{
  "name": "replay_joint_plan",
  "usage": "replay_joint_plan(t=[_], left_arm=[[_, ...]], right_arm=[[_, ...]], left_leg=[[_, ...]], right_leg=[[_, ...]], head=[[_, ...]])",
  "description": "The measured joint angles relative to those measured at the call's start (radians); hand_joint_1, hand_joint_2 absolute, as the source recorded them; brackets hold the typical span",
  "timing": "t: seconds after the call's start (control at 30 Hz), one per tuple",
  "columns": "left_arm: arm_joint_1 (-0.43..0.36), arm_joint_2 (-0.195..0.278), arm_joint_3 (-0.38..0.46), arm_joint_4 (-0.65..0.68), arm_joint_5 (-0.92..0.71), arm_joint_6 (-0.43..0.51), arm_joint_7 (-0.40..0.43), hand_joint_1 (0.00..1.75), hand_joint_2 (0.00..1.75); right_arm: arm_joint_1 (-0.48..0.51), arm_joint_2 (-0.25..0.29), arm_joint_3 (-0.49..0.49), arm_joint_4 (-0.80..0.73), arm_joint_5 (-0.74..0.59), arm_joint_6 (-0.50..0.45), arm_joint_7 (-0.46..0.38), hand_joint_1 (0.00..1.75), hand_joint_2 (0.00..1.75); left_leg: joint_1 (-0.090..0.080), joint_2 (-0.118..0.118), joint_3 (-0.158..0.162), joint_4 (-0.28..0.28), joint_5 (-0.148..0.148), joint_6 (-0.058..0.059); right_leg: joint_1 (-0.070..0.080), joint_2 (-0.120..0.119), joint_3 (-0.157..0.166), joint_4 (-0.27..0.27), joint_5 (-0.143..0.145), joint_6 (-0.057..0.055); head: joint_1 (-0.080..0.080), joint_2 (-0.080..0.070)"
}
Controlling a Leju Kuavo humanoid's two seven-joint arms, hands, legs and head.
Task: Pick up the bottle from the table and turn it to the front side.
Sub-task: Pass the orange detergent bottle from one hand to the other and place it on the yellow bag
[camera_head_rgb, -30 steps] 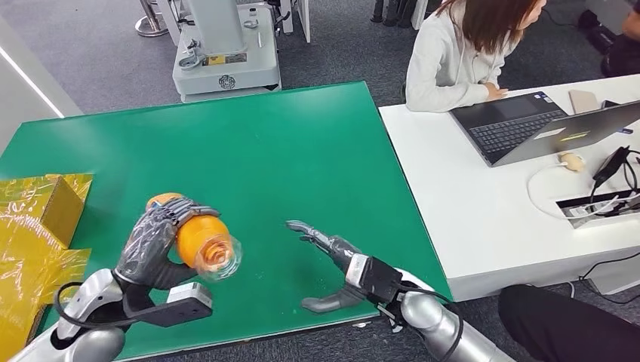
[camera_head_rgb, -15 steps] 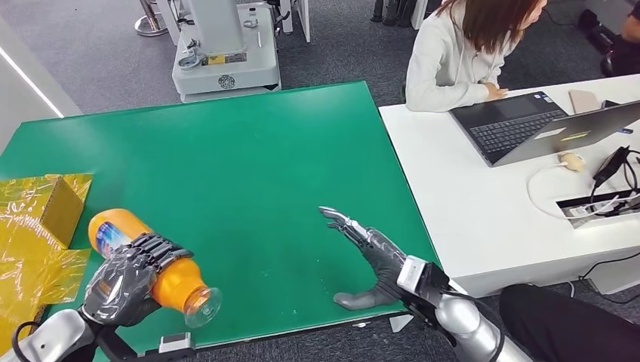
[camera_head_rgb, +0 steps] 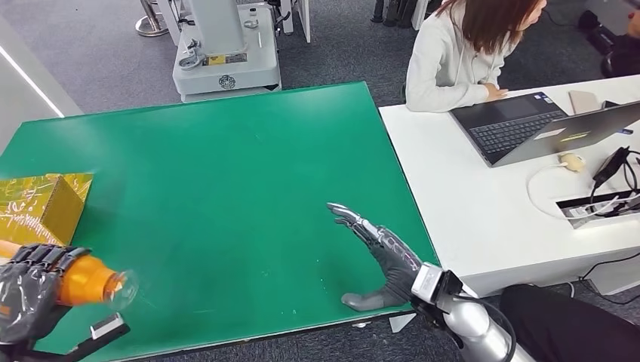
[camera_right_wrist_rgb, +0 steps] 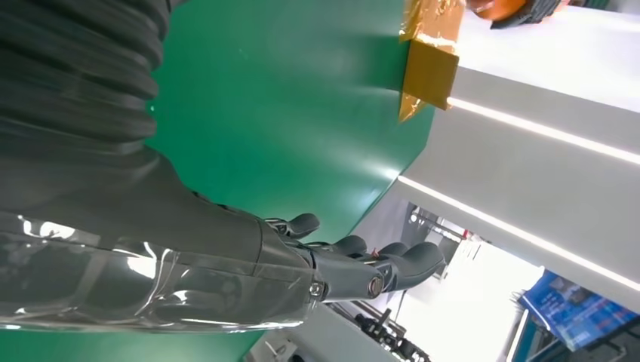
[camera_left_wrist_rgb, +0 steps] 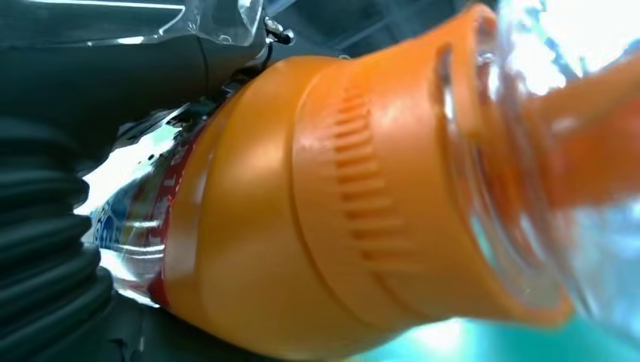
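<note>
inside left robot hand (camera_head_rgb: pixel 26 290) lies orange bottle (camera_head_rgb: pixel 87 280).

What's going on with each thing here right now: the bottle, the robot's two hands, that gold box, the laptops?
Bottle: orange, lifted off the table, lying roughly sideways in the left hand.
Left hand: gripping the bottle.
Right hand: holding nothing, fingers spread above the green table.
Gold box: resting on the green table near its left edge.
Laptops: lids open on the white table.
</note>
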Motion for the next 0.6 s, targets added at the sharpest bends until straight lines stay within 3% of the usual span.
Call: replay_joint_plan(t=[0.3, 0.6], left_arm=[[-0.028, -0.131, 0.085, 0.207, -0.004, 0.002, 0.025, 1.75, 1.75], [-0.157, -0.239, 0.048, 0.497, -0.005, 0.032, 0.092, 1.75, 1.75]], right_arm=[[-0.021, 0.025, 0.011, 0.001, 0.017, 0.016, 0.004, 0.00, 1.75], [-0.041, 0.030, 0.047, 0.016, 0.017, 0.023, -0.001, 0.00, 1.75]], left_leg=[[0.000, -0.001, 0.000, 0.000, 0.000, 0.000], [0.000, -0.001, 0.000, 0.000, 0.000, 0.000]], right_leg=[[0.000, -0.001, 0.000, 0.000, 0.000, 0.000], [0.000, -0.001, 0.000, 0.000, 0.001, -0.001]], head=[[0.000, 0.000], [0.000, 0.000]])
